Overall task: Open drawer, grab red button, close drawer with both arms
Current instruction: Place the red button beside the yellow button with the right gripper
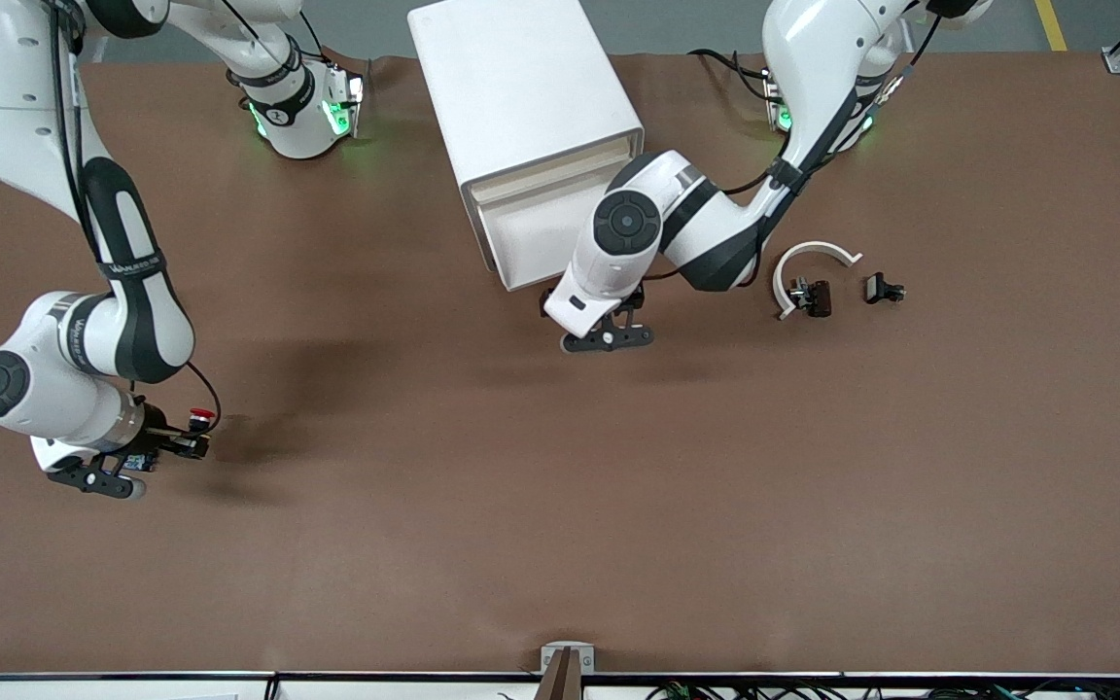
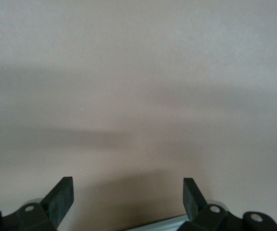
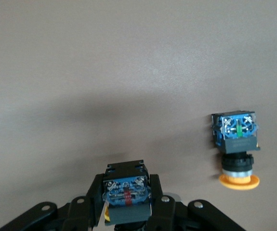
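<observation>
Right wrist view shows the right hand (image 3: 127, 198) pinching the button (image 3: 126, 190) by its base, securing it; the left hand (image 2: 127, 197), spread, hovers in front of the cabinet.

High front camera facing both arms across the brown table (image 1: 560, 506); wrist cameras close above that same tabletop.

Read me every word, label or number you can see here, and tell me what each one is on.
None reads clearly.
right arm, black forearm: white lettering, too blurred to read.
button held in the right gripper: base label, too small.
yellow-capped button on the table: base label, too small.
left gripper, open in front of the cabinet: no text.
</observation>
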Controlling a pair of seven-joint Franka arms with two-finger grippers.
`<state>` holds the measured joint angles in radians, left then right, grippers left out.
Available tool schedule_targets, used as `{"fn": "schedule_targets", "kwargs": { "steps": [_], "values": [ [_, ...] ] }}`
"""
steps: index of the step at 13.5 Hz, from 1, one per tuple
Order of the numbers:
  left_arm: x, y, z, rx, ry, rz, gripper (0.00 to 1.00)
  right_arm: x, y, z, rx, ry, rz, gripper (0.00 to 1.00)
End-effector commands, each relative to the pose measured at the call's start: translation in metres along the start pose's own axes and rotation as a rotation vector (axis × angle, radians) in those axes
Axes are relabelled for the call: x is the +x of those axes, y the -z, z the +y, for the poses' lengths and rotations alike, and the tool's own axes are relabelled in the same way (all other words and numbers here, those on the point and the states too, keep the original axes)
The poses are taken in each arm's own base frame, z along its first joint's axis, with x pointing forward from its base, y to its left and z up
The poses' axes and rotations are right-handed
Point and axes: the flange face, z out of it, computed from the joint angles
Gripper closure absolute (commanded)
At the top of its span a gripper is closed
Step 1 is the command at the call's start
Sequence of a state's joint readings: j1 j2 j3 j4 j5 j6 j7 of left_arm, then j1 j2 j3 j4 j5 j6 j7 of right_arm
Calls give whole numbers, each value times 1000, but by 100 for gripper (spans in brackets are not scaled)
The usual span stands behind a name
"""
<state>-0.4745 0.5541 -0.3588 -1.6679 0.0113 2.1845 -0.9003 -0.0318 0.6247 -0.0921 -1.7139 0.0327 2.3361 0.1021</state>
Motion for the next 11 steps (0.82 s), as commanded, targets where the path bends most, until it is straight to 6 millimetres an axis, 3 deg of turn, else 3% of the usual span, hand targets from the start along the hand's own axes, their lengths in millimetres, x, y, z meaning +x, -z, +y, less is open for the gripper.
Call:
{"fn": "schedule_targets", "kwargs": {
  "steps": [1,8,11],
  "values": [
    [-20,7,-1,-8,-4,16,0,18,-12,14,-19,11,4,100],
    [-54,-18,8,22,-44,-29,0,32,-31,21,-26,2,4,100],
    [-68,-17,17,16,-67,-41,0,32,-35,23,-26,-2,0,100]
  ]
}}
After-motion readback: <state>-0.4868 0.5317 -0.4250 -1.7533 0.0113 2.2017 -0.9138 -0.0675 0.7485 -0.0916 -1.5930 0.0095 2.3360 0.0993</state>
